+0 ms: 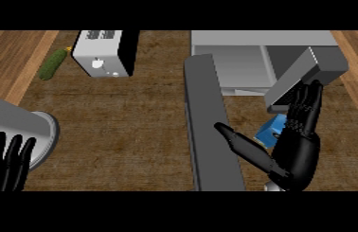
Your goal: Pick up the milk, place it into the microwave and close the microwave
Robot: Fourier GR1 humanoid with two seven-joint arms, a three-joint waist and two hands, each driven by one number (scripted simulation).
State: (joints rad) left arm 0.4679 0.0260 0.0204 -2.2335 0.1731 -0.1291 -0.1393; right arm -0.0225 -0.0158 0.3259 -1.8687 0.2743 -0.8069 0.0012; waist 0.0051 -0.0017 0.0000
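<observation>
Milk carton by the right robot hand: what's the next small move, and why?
Probably curl the right robot hand round the blue milk carton. That hand is open, the carton shows between its thumb and palm, not yet gripped, and the microwave door stands open.

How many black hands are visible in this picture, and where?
2. The left hand rests open at the lower left edge, partly cut off; the right hand is at the lower right, open, beside the blue milk carton.
</observation>
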